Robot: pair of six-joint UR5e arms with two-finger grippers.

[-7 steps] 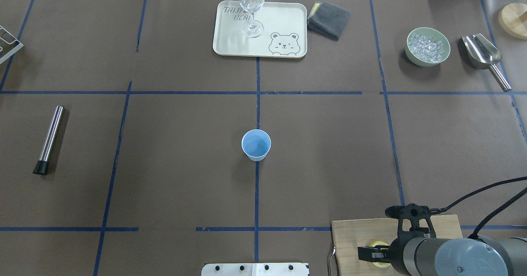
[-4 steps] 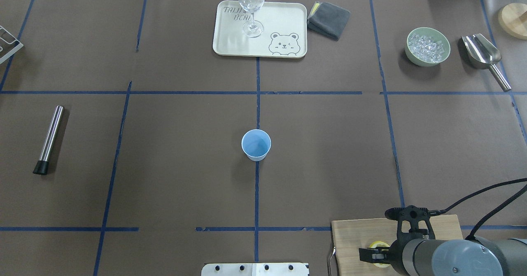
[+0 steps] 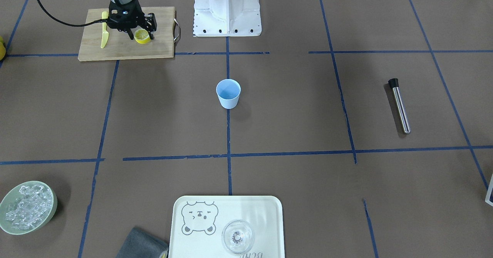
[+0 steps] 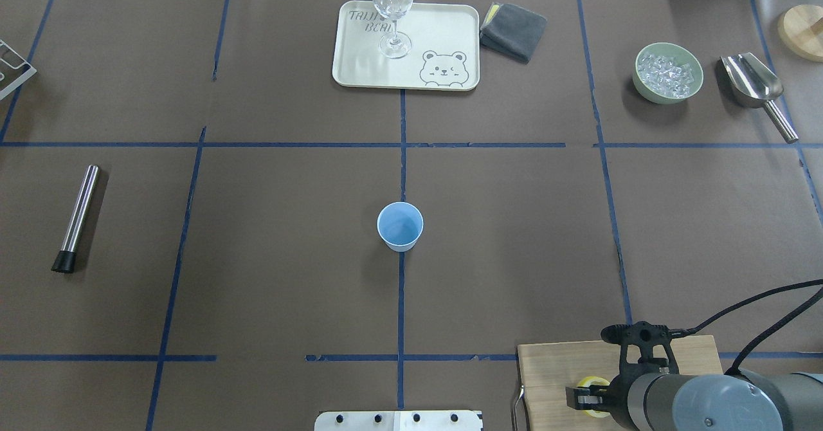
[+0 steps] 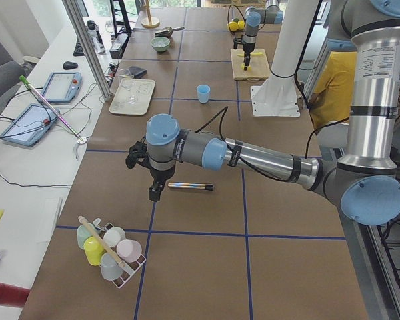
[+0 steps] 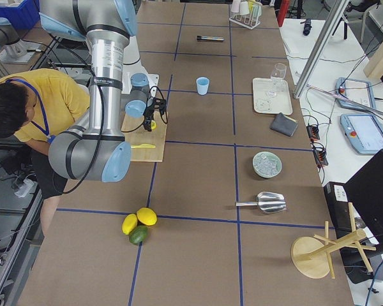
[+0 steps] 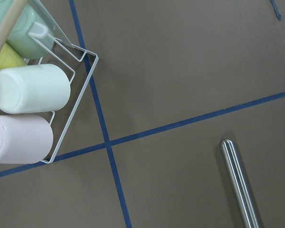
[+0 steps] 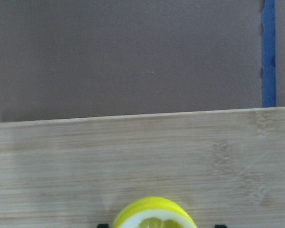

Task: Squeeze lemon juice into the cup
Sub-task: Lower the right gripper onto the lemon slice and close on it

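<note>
The lemon [image 3: 143,37] is a thick yellow chunk, cut face up, on the wooden cutting board [image 3: 127,50] at my right near corner. My right gripper [image 3: 141,34] is down on the board with its fingers on either side of the lemon and small gaps showing in the right wrist view, where the lemon [image 8: 154,216] sits at the bottom edge. The light-blue cup [image 4: 400,226] stands upright and apart at the table's middle. My left gripper [image 5: 155,195] hangs over the steel muddler [image 5: 190,187]; I cannot tell whether it is open or shut.
A yellow plastic knife [image 3: 104,30] lies on the board beside the gripper. A tray [image 4: 443,32] with a clear glass [image 4: 392,6], a grey cloth [image 4: 512,30], a bowl of ice [image 4: 667,73] and a scoop [image 4: 752,83] are at the far edge. A rack of cups [image 7: 28,95] stands at the left end.
The right gripper's visible finger has drawn in toward the lemon. The lemon and the cup have not moved.
</note>
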